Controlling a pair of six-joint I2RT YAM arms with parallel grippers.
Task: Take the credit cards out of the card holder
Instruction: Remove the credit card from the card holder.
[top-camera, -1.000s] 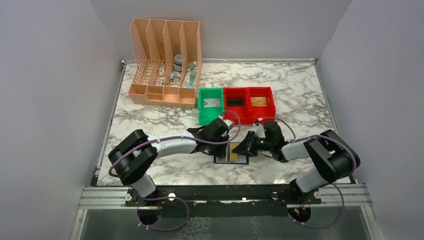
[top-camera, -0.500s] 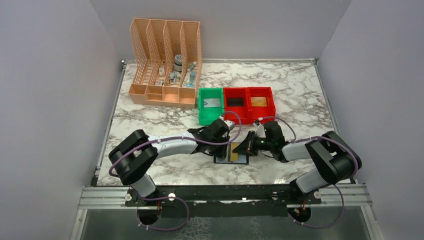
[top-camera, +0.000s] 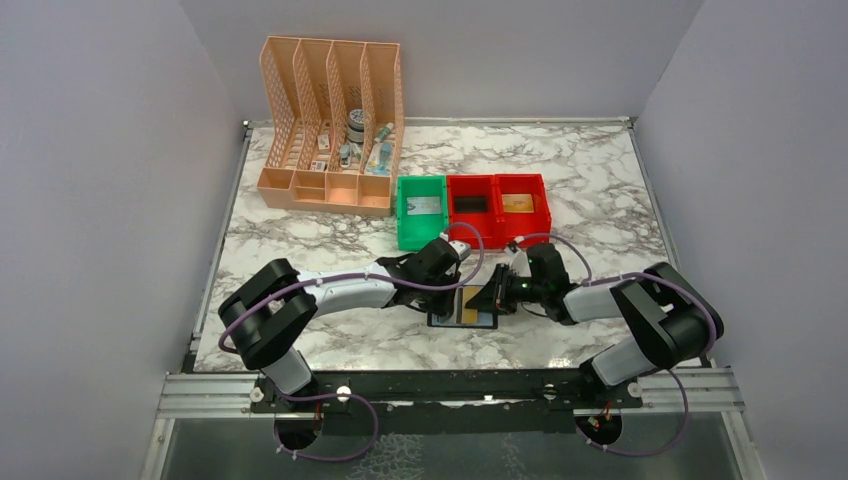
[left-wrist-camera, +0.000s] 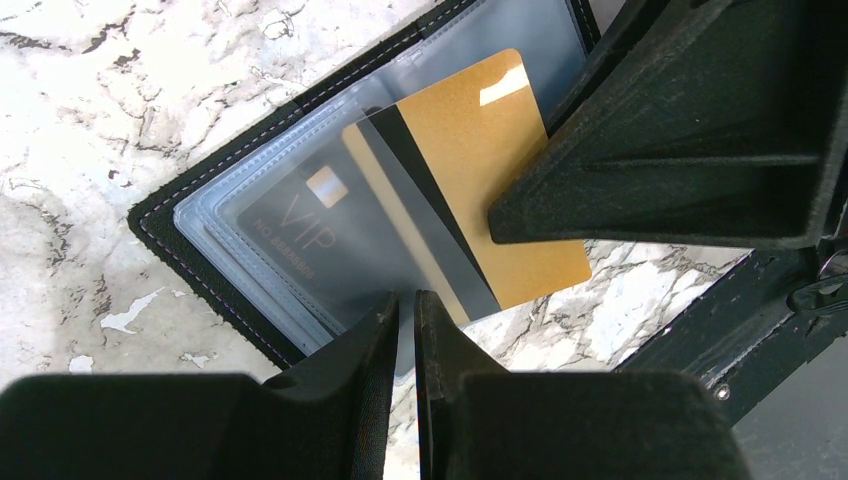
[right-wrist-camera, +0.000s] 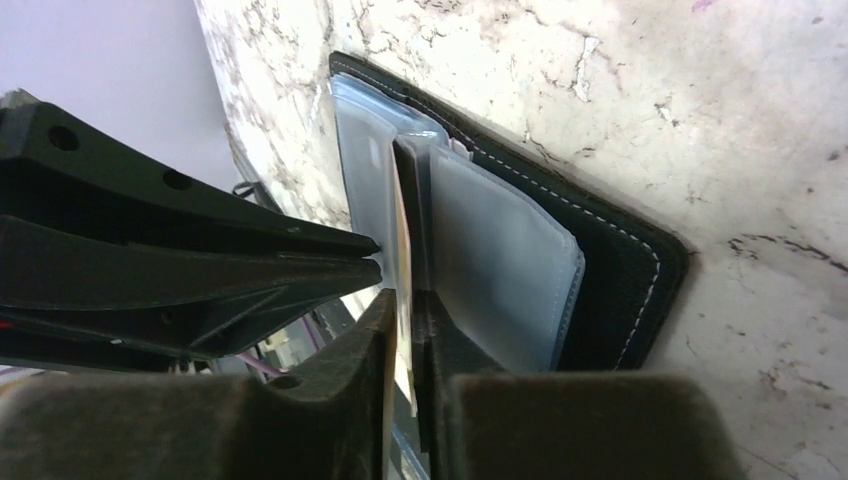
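The card holder (top-camera: 445, 318) lies open near the table's front edge, black with clear grey sleeves (left-wrist-camera: 250, 235). A gold credit card (left-wrist-camera: 480, 150) with a black stripe sticks halfway out of a sleeve. A dark card marked VIP (left-wrist-camera: 300, 215) sits fully inside another sleeve. My left gripper (left-wrist-camera: 407, 296) is shut on the edge of a clear sleeve, holding the card holder (right-wrist-camera: 610, 260) down. My right gripper (right-wrist-camera: 402, 296) is shut on the gold credit card (right-wrist-camera: 400, 235), seen edge-on between its fingers. In the top view, the left gripper (top-camera: 458, 283) and right gripper (top-camera: 488, 298) meet over the holder.
Behind the arms stand a green bin (top-camera: 421, 228) and two red bins (top-camera: 473, 222), (top-camera: 545, 205), the green and the right red one each with a card inside. A peach lattice organizer (top-camera: 330, 190) stands at the back left.
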